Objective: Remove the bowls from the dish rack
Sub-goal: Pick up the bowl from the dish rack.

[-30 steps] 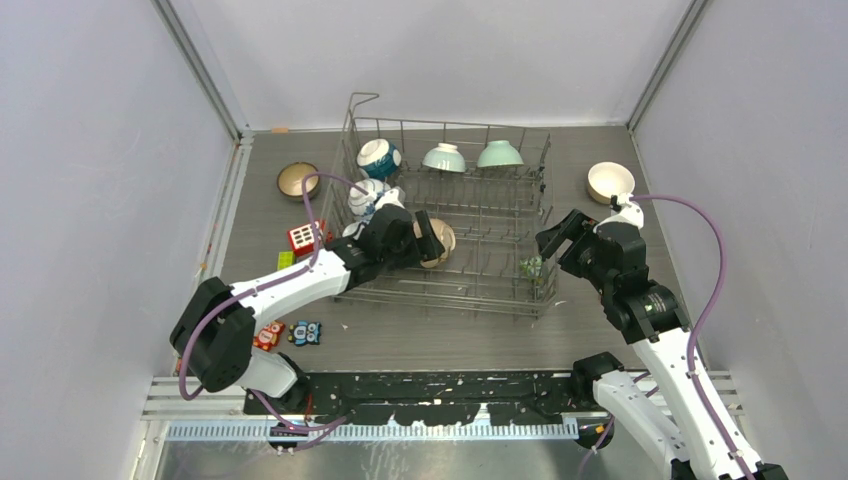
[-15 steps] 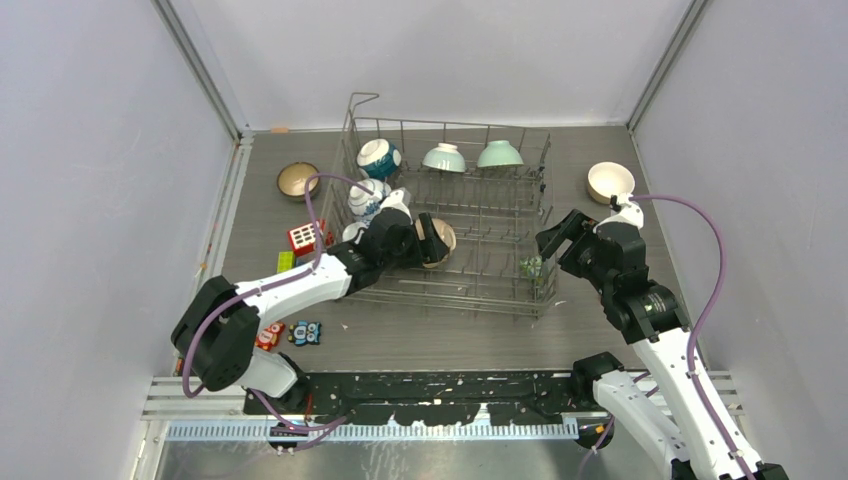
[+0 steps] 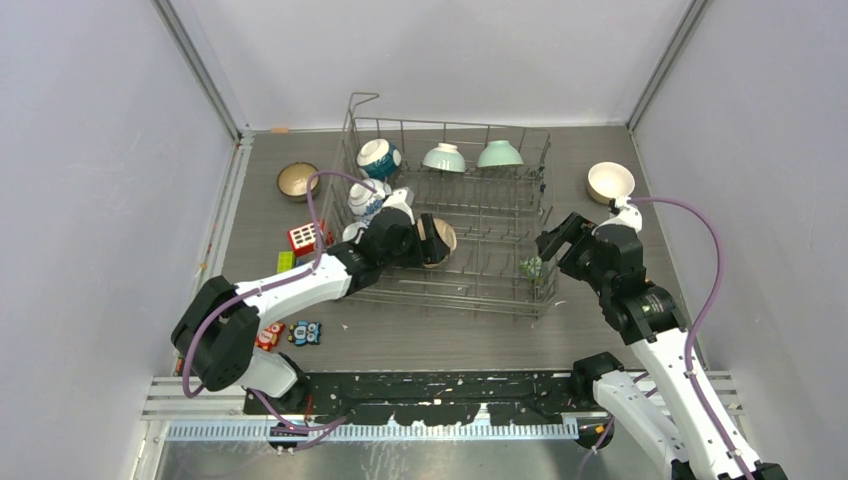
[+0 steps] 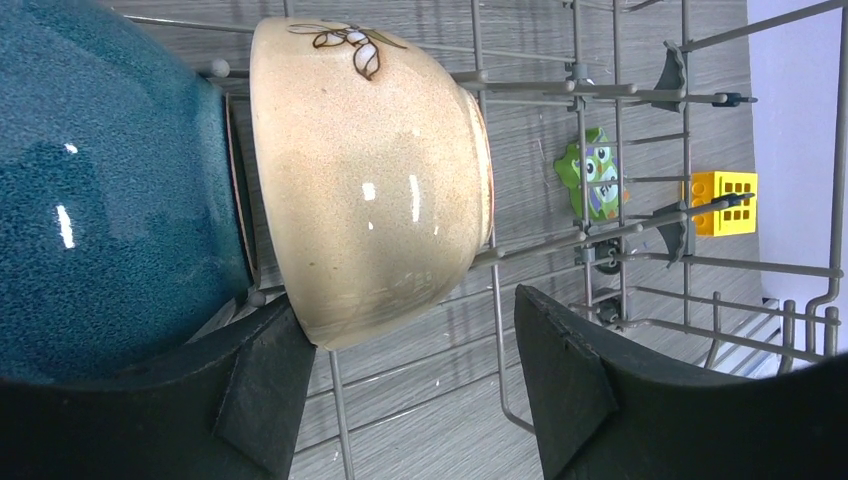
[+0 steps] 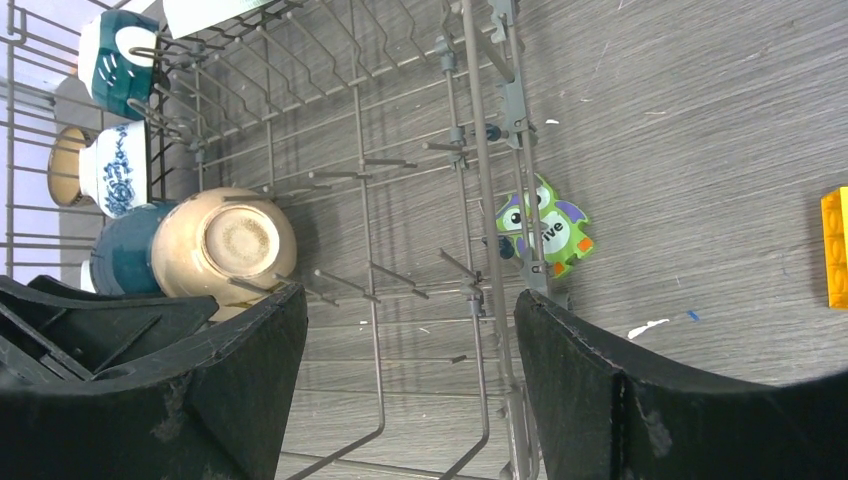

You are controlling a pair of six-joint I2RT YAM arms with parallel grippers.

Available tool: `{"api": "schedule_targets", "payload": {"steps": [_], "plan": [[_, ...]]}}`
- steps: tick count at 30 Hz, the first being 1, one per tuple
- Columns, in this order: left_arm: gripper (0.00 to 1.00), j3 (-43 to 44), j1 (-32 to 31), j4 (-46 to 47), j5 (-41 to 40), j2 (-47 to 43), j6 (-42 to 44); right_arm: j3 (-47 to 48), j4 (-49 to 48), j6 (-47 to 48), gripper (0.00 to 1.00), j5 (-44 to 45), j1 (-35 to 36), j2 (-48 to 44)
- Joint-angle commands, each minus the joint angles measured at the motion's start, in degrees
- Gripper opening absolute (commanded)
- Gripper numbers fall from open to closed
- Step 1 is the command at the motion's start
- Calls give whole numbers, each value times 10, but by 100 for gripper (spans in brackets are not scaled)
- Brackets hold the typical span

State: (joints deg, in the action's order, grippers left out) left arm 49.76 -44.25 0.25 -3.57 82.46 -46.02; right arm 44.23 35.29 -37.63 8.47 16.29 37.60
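One teal bowl [image 4: 100, 190] beside beige bowl [image 4: 370, 180]

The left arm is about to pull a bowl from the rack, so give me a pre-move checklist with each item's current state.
1. The left gripper straddles the beige bowl: ok.
2. It is closed on that bowl: not ok; one finger stands apart from it.
3. The beige bowl is separate from the dark teal bowl: ok; a narrow gap shows between them.
4. The dish rack tines are clear of the lift path: cannot tell.
5. The right gripper is open and away from the beige bowl: ok.
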Motion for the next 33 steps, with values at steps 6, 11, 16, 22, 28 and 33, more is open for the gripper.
{"api": "schedule_targets", "payload": {"steps": [6,11,16,22,28,33], "plan": [[72,1,-5,149,46,-33,39,3,-7,8,80,15,2,-11],[75,3,-5,135,47,-33,48,3,-7,8,80,15,2,-11],[75,2,-1,129,40,-36,59,0,-6,9,80,15,3,-13],[75,2,16,151,69,-43,66,-2,-4,9,80,17,3,-15],[75,10,27,160,102,-40,70,-2,2,9,80,28,3,-16],[71,10,35,170,116,-34,62,-1,13,8,80,44,2,-20]]}}
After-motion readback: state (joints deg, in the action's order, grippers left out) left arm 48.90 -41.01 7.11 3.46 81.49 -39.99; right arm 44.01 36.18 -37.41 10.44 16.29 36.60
